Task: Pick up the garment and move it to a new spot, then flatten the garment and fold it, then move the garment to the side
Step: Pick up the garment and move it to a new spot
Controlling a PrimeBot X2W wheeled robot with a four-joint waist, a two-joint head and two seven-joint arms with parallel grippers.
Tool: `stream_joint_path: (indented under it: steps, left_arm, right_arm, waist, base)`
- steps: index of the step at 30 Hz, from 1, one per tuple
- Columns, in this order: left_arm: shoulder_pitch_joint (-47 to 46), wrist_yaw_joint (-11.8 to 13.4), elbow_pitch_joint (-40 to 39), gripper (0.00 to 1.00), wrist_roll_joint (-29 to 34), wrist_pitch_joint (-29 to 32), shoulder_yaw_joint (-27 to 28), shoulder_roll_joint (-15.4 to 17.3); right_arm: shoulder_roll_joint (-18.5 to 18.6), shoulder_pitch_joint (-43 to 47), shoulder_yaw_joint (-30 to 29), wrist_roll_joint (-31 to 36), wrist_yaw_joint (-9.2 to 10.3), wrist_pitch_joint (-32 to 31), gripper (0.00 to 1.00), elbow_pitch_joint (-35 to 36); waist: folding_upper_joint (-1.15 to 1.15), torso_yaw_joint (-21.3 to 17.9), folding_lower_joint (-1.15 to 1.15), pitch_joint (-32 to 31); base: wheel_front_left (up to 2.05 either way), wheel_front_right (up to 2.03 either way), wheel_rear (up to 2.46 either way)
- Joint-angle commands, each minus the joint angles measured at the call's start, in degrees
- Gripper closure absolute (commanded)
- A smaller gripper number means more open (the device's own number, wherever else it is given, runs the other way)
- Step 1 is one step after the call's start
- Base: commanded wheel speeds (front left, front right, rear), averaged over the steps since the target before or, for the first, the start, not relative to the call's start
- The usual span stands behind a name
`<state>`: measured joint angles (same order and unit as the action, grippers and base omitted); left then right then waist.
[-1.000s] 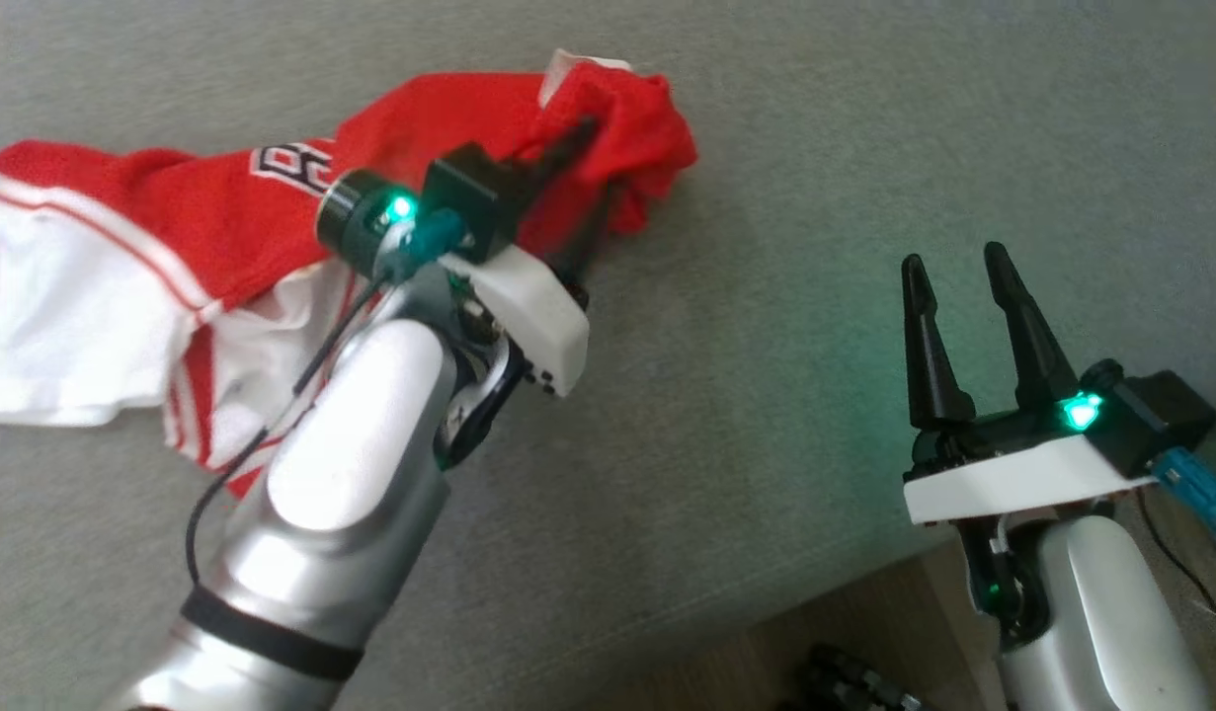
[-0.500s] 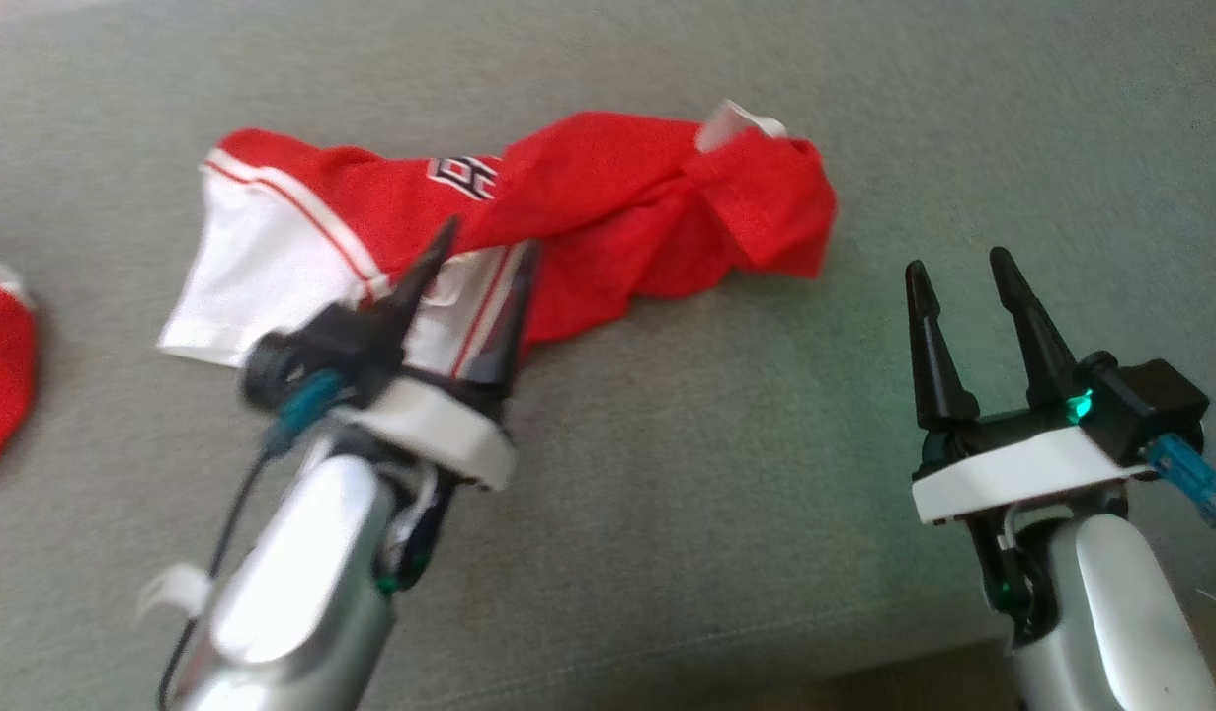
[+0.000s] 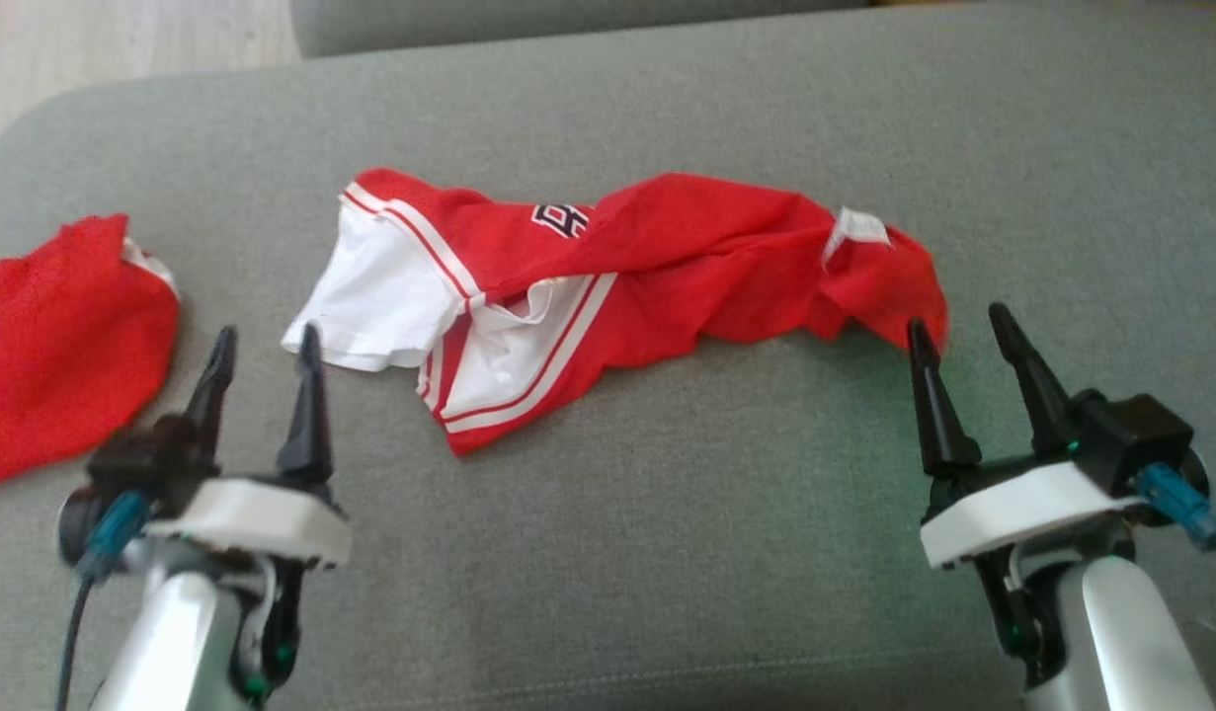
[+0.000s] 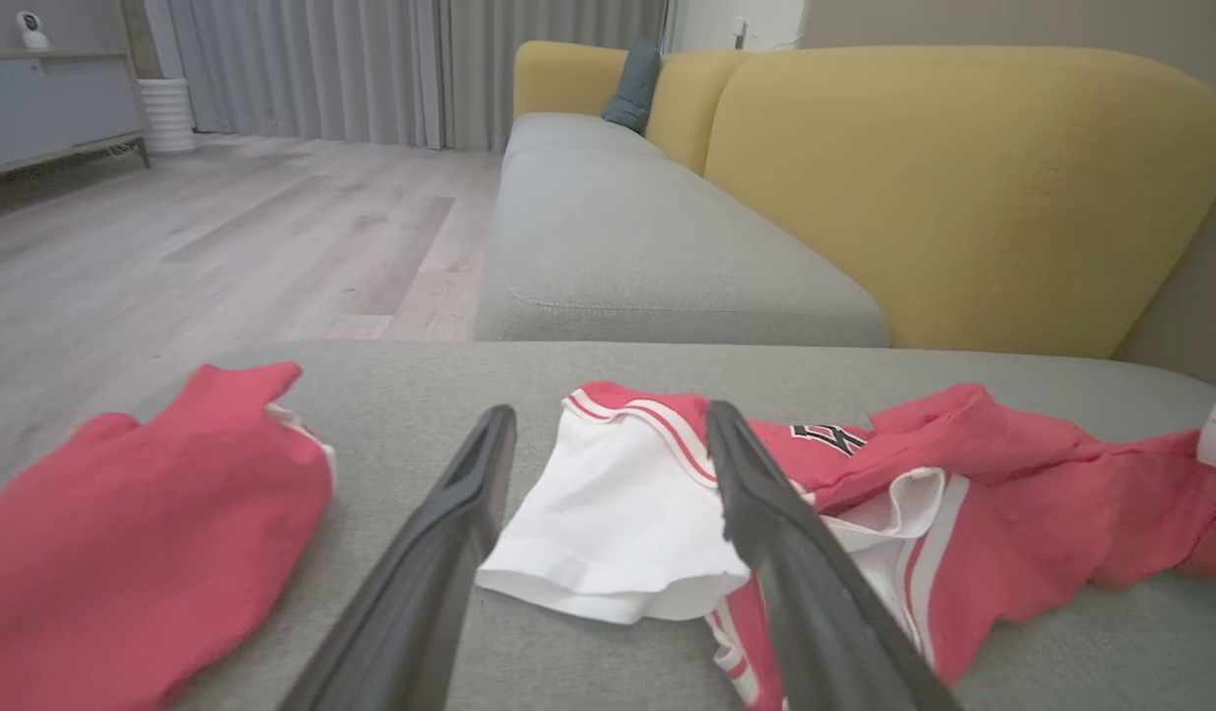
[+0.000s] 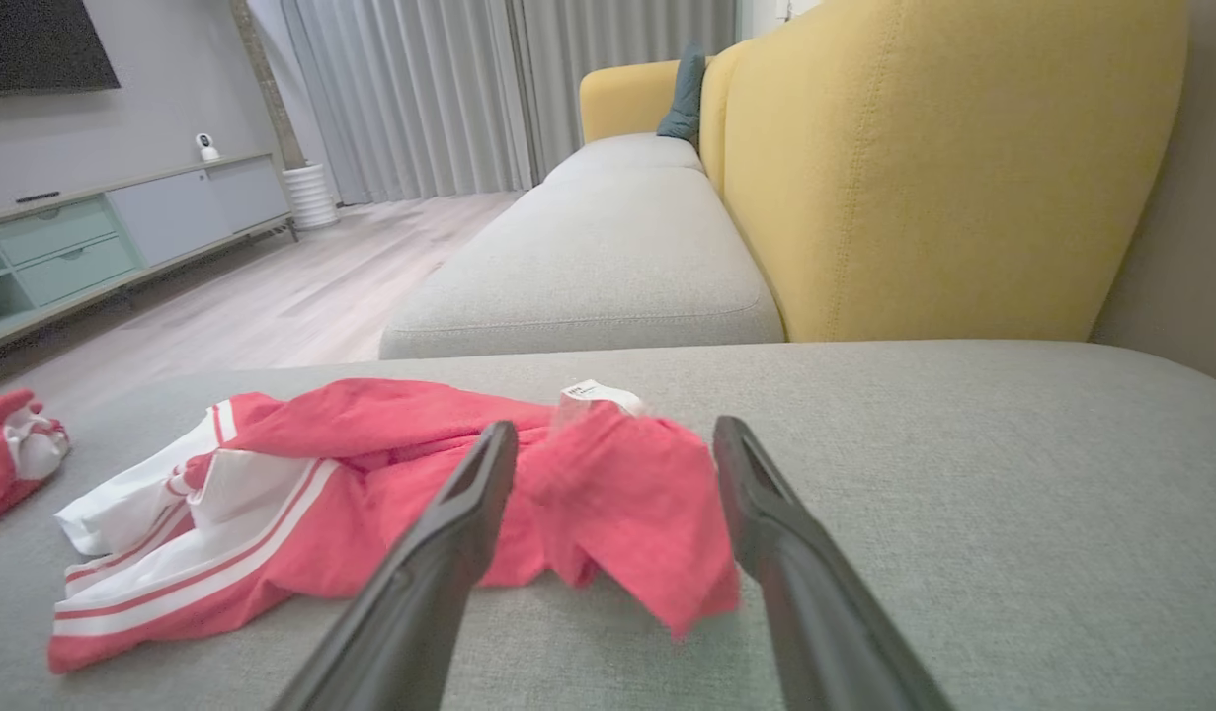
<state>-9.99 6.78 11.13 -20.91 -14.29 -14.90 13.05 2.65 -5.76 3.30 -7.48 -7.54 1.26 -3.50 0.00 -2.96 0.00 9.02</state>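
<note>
Left claw [image 3: 269,341] lets go of garment [image 3: 667,257], pulls back, jaws spread wide, empty. Right claw [image 3: 955,321] spread too, empty. Garment lies crumpled on sofa cushion [image 3: 667,474] between your 2 claws. Flatten next.

Garment [image 3: 667,257] red w/ white panels & stripes; sofa seat [image 3: 667,513] grey; backrest [image 4: 963,197] yellow.

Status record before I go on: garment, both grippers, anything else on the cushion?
garment: red and white, crumpled, lying lengthwise on the grey cushion; not flat, not folded
left gripper: open, empty, pointing at the garment's white end
right gripper: open, empty, pointing at the garment's red end, near the white tag
other: red cloth at the left, apart from the garment
</note>
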Motion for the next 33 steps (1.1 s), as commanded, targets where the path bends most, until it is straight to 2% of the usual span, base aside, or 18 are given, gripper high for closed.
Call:
stream_joint_path:
  steps: [1, 12, 33]
  left_arm:
    - [0.3, 0.4, -3.1, 0.00, -0.2, -0.7, 3.5, 1.9]
    - [7.7, 0.7, -6.6, 0.00, 0.6, -0.7, 4.8, 2.5]
    - [10.8, 1.4, -7.8, 0.00, 0.5, -0.3, 3.7, 3.2]
  right_arm:
    - [0.2, 0.1, 1.1, 0.7, 0.05, -0.4, 0.00, 2.2]
    - [0.2, 3.2, 0.8, 1.8, 0.05, -2.1, 0.00, 1.8]
    - [0.2, 5.8, 0.3, 1.5, 0.05, -3.5, 0.00, 3.5]
  waist:
    - [0.00, 0.7, 0.00, -1.3]
    - [0.00, 1.3, 0.00, -5.4]
    - [0.00, 1.3, 0.00, -7.2]
  base:
    - [0.00, 0.00, 0.00]
    - [0.00, 0.00, 0.00]
    - [0.00, 0.00, 0.00]
